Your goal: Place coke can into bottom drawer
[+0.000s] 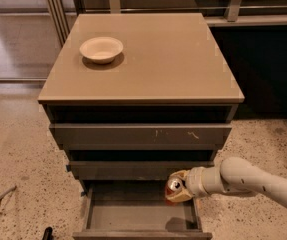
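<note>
The coke can point(174, 186) is red-orange with a silver top facing the camera. My gripper point(179, 190) is shut on it, with pale fingers above and below the can. It hangs over the right rear part of the bottom drawer point(140, 215), which is pulled open and shows a flat grey floor with thin side walls. The can is above the floor, not resting on it. My white arm point(253, 181) reaches in from the right.
A pale bowl point(101, 49) sits on the cabinet top point(173, 59) at the back left. The upper drawer front point(140, 134) has pale scratch marks; the middle drawer front point(128, 170) is plain. Speckled floor surrounds the cabinet. A dark object point(47, 232) lies at the lower left.
</note>
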